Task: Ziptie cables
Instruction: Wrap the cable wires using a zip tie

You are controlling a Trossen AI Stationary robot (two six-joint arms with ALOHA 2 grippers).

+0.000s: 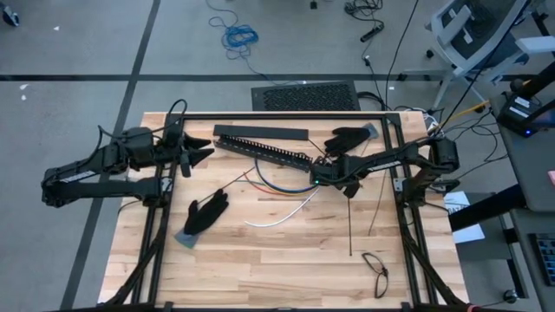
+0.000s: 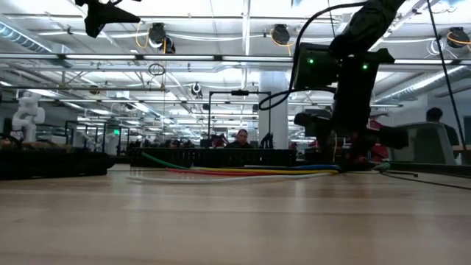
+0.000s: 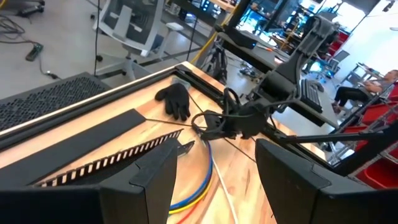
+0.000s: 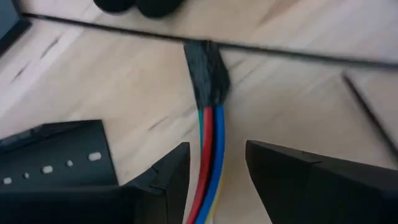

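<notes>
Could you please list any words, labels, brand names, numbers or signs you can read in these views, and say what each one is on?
None can be read. The paper sheets beside the table's right edge are too small to show any print, and the small pale squares on the slotted black bar are openings or marks, not letters.

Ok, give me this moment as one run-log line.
left tool: raised, open, empty, at table's left-rear | right tool: low, open astride cables, not clamped | cables: flat on table, no ziptie on
</notes>
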